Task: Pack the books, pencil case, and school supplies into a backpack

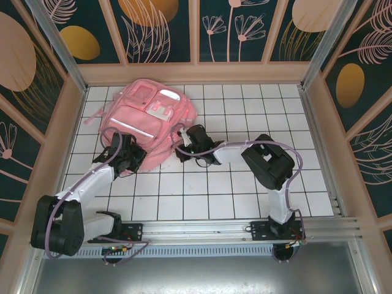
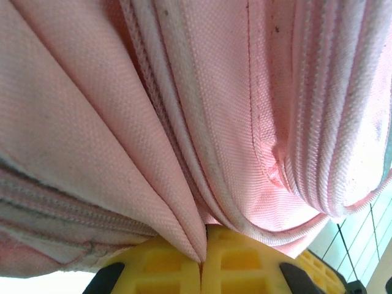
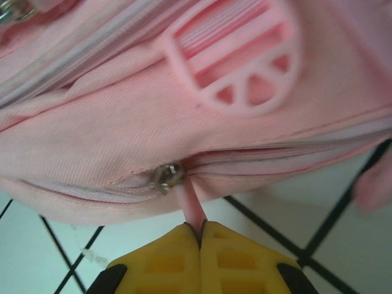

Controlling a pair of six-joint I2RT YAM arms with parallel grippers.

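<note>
The backpack [image 1: 150, 119] lies on the desk [image 1: 245, 184], far left; I cannot see inside it. My left claw [image 2: 202, 260] is closed tight on a fold of its fabric, and my right claw [image 3: 200, 236] pinches the pink zipper pull [image 3: 191, 205].

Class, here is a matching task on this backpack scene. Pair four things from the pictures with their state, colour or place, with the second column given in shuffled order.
Column one:
1 left gripper
2 right gripper
3 backpack
4 zip slider

Column two:
A silver metal
B shut on the thin pink zip pull
C shut on a fold of cloth
D lying on the white tiled table

Pairs: 1-C; 2-B; 3-D; 4-A
</note>
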